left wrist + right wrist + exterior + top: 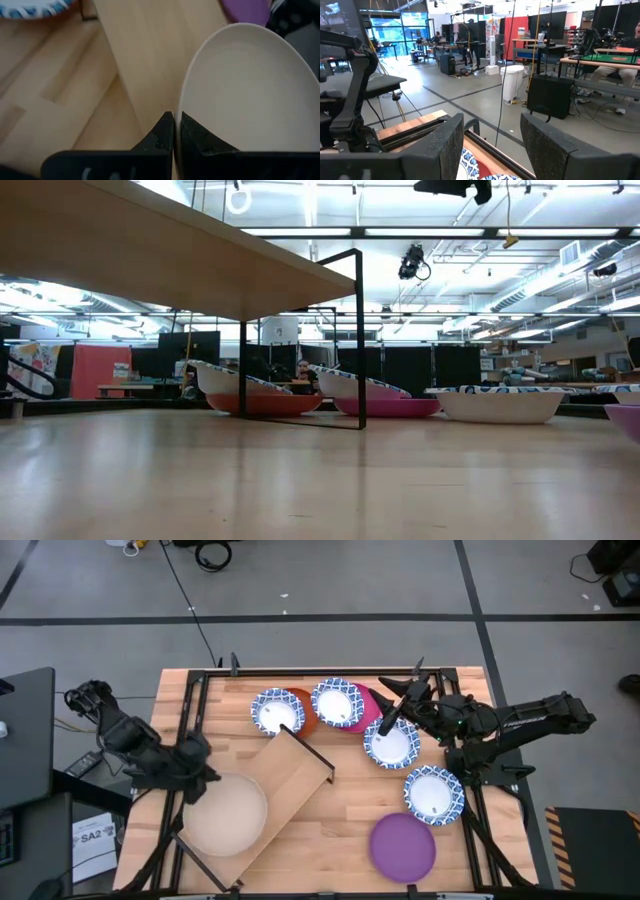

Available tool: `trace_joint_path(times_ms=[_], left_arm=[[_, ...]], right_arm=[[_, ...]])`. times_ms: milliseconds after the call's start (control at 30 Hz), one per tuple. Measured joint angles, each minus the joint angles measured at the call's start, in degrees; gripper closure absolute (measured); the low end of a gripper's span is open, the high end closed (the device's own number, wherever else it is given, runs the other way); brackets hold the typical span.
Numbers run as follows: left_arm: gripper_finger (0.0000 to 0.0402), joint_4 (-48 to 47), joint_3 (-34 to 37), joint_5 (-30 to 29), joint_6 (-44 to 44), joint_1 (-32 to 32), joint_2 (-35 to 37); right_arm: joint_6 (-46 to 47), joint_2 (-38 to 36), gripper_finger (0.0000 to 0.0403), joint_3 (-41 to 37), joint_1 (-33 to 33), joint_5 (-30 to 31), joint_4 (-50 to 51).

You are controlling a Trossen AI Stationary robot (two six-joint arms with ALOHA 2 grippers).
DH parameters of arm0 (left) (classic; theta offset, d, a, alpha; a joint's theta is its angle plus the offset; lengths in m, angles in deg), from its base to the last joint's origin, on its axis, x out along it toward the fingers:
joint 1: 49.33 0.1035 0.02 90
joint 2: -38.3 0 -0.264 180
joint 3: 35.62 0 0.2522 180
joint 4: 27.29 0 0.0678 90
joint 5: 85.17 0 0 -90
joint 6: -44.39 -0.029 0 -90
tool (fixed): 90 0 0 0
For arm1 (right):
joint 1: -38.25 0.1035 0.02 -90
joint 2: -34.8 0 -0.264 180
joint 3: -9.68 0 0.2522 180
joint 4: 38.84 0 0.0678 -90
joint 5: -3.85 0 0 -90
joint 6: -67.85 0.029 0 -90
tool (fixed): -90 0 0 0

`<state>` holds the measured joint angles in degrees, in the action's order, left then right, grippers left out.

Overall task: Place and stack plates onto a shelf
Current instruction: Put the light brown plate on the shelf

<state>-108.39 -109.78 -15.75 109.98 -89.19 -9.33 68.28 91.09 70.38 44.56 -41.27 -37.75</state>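
My left gripper [205, 778] is shut on the beige plate [228, 818], which lies over the near left end of the shelf [292, 772], a light wood board on black legs set slantwise on the table. Whether the plate rests on the board I cannot tell. One blue-and-white plate [277, 711] sits on an orange plate [265, 404], another [338, 702] on a magenta plate [390, 407]. Two more blue-and-white plates [392, 744] [433, 794] and a purple plate [403, 845] lie flat on the table. My right gripper [492, 145] hangs open above the far right plates, pointing level. My left gripper pinches the beige plate's rim [179, 107] between its two fingers, one finger [197, 137] on the hollow inner side and the other on the outer side. The fingers slant down from the table's left. The plate sits tilted above the shelf board [150, 60].
The slatted table top [350, 810] has black rails along its left and right edges. Bare wood shows between the shelf and the purple plate. In the low view the shelf top [150, 240] spans the upper left, its black legs [358, 340] standing before the stacked plates.
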Motion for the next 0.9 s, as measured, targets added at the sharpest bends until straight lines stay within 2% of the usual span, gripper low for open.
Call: trace_joint_path(times_ms=[167, 400, 900], left_arm=[[0.0383, -0.02, 0.00, 4.12, -0.62, -0.55, -4.96], [0.0385, -0.16, 0.00, 4.30, -0.53, -1.31, -9.17], [0.0382, -0.19, 0.00, 4.32, -0.26, -1.31, -9.77]], right_arm=[[0.00, 0.00, 0.0201, 0.00, 0.00, -0.02, 0.00], [0.00, 0.00, 0.0202, 0.00, 0.00, -0.04, -0.04], [0.00, 0.00, 0.0203, 0.00, 0.00, -0.06, -0.04]])
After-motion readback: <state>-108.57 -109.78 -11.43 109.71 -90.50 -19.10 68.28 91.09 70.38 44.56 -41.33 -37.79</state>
